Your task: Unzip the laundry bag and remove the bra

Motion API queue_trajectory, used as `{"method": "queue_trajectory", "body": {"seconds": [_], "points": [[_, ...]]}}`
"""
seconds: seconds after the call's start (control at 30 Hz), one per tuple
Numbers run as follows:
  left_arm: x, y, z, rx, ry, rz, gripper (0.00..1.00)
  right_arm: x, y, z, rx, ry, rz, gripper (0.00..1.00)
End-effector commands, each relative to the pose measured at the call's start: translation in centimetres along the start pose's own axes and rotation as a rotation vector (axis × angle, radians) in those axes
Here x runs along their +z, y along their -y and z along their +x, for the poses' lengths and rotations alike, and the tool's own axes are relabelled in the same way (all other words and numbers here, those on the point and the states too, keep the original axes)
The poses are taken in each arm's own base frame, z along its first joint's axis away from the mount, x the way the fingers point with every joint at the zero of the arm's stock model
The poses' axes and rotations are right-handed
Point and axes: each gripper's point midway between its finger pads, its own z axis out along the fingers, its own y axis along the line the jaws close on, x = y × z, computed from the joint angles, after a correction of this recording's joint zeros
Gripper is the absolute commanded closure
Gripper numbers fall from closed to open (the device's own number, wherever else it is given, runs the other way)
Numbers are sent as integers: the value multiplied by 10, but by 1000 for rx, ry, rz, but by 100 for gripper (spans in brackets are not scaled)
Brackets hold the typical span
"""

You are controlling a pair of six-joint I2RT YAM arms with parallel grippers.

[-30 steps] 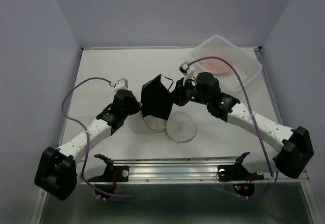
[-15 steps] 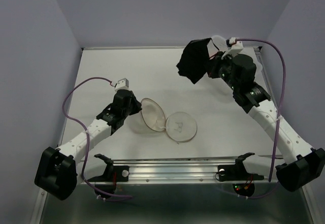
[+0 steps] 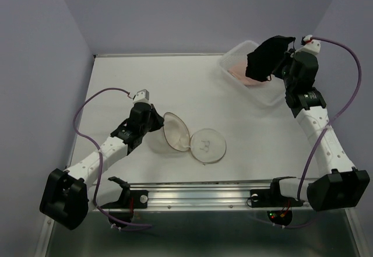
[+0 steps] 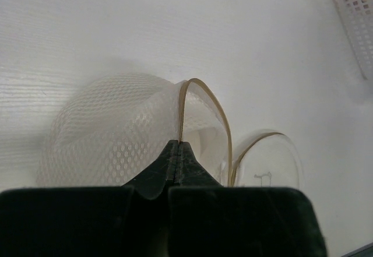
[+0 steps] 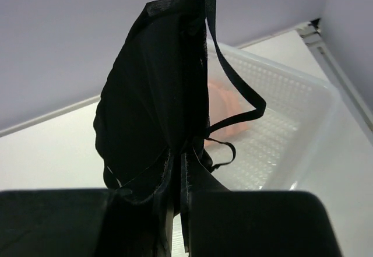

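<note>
White tabletop: left gripper is pinching the laundry bag rim, propping it open; right gripper is clamping the bra, probably for dropping into the basket beyond its fingertips.

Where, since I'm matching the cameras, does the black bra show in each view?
Top external: upper right, black bra held by the right gripper at the basket.
Left wrist: not in it.
Right wrist: centre, dangling before the basket.
Shared landmark: the basket, in all three views.
</note>
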Motion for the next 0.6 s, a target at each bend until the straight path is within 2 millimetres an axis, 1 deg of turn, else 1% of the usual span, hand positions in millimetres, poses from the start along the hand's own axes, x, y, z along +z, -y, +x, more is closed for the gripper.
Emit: {"method": "queue_trajectory", "body": {"seconds": [0.0, 0.07, 0.1, 0.17, 0.23, 0.27, 0.33, 0.37, 0.4, 0.47, 0.5, 0.53, 0.57], "points": [[-1, 4, -6, 15, 29, 31, 100, 17, 29, -8, 79, 38, 52, 99], [0, 4, -5, 15, 25, 34, 100, 25, 40, 1, 91, 20, 71, 99], [-1, 6, -6, 14, 26, 43, 100, 30, 48, 7, 103, 2, 80, 99], [-2, 7, -6, 13, 26, 47, 100, 34, 56, 13, 116, -11, 88, 99], [-3, 8, -7, 12, 28, 49, 100, 39, 67, 19, 134, -20, 111, 99], [-3, 8, -8, 12, 30, 52, 100, 43, 69, 26, 141, -43, 103, 99], [-3, 9, -7, 12, 29, 53, 100, 49, 74, 33, 160, -67, 100, 99], [-3, 9, -7, 11, 28, 54, 100, 55, 73, 44, 163, -99, 90, 99], [-3, 9, -7, 12, 27, 54, 100, 59, 78, 47, 171, -109, 97, 99], [-3, 9, -7, 12, 25, 56, 100, 67, 74, 57, 179, -141, 74, 99], [-3, 9, -6, 13, 23, 56, 100, 75, 81, 69, 194, -172, 89, 99], [-3, 9, -7, 12, 25, 56, 100, 80, 81, 74, 198, -184, 88, 99], [-3, 9, -6, 11, 23, 54, 100, 84, 87, 77, 203, -188, 99, 99]]}}
